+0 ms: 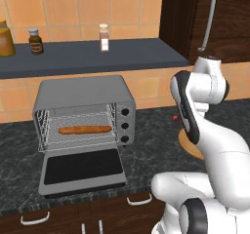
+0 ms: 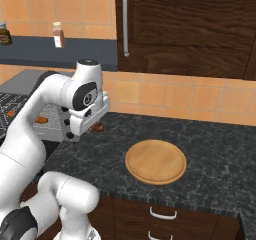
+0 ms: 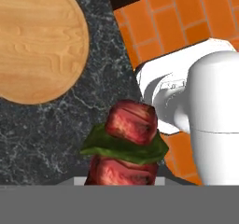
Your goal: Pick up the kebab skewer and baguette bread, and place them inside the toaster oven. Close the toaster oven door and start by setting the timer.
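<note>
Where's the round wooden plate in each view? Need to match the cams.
Left base view: round wooden plate at right of centre, mostly hidden behind the arm.
Right base view: centre-right on the counter.
Hand view: upper left.
Shared landmark: the dark speckled counter under it.

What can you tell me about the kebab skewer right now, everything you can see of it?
The kebab skewer shows close up in the hand view: glossy dark red meat chunks with a leafy green piece sandwiched between them. It sits right at the gripper, apparently held, lifted above the dark speckled counter and off the round wooden plate. In the right base view a small red-brown bit pokes out beside the hand. Its stick isn't clearly visible.
</note>
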### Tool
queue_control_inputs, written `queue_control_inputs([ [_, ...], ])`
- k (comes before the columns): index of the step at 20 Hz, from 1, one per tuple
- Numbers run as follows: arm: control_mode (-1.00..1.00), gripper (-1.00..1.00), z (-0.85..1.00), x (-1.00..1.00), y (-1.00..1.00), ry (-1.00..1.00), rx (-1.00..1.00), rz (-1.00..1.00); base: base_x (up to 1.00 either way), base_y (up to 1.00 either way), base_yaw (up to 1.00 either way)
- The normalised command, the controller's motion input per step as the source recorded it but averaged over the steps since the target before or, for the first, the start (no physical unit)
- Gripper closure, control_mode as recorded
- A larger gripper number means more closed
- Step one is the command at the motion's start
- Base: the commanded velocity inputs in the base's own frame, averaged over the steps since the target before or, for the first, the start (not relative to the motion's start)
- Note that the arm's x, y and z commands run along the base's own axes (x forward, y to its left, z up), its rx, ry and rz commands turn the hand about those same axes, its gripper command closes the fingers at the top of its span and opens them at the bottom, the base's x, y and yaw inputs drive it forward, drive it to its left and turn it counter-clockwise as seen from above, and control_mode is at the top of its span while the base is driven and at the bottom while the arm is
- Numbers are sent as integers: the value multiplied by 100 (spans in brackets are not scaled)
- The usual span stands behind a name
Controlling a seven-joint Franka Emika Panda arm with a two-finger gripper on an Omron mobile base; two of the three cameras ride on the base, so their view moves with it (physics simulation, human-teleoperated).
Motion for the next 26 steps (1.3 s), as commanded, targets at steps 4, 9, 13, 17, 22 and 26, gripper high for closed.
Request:
queue_control_inputs([
  [4,-100,100,12,-1,86,-6,-8,0,0,0,0],
  [9,-100,100,-1,-3,92,-12,-9,0,0,0,0],
  [13,-100,100,-2,0,100,-20,-10,0,0,0,0],
  [17,-100,100,0,0,95,-25,-11,0,0,0,0],
  [22,-100,100,-7,0,86,-24,-11,0,0,0,0],
  [26,-100,100,-2,0,76,-1,-9,0,0,0,0],
])
